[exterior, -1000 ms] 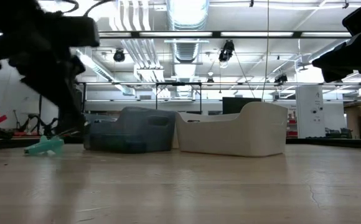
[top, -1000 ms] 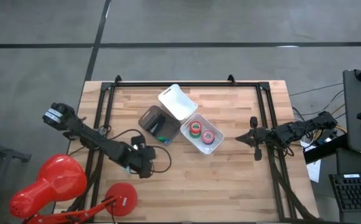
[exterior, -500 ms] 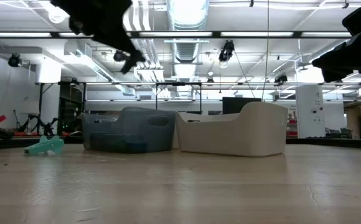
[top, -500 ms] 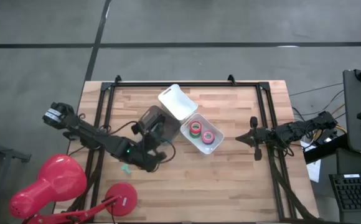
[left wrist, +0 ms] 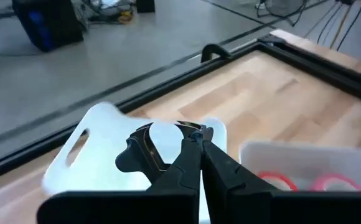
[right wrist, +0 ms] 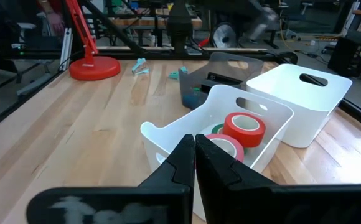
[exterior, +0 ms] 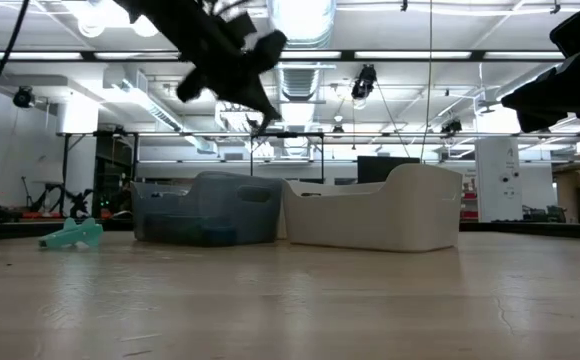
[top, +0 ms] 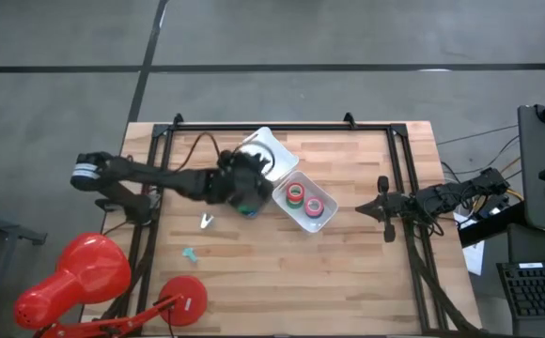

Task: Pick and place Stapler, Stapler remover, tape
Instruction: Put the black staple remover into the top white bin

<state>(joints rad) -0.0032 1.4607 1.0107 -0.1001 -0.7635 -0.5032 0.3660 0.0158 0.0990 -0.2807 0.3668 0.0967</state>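
Note:
My left gripper (top: 246, 180) hangs high over the grey bin (exterior: 205, 208) and the empty white bin (top: 271, 153). It is shut on a small black stapler remover (left wrist: 144, 148) with a brassy edge. Red, green and pink tape rolls (top: 303, 199) lie in the second white bin (right wrist: 168, 140). A blue thing (right wrist: 193, 98) shows through the grey bin's wall. The left arm covers the grey bin from above, and I cannot make out the stapler. My right gripper (top: 382, 208) is shut and waits near the table's right side. My left gripper pinches the stapler remover at one end (left wrist: 182, 144) between its two shut fingers (left wrist: 221, 163). The rest of the remover sticks out to one side of them. The fingers slant downward from the table's left. The remover is lifted clear, above the white bin.
A teal piece (top: 190, 253) and a pale piece (top: 205, 222) lie on the table near its front left. A red lamp (top: 113, 282) stands off the front left corner. A black frame (top: 282, 124) runs along the far edge and down both sides.
My left gripper has risen from the table near the teal piece. It swung toward the far edge and the right, and now hangs above the grey and white bins. It has stayed shut. The teal piece has stayed where it lay.

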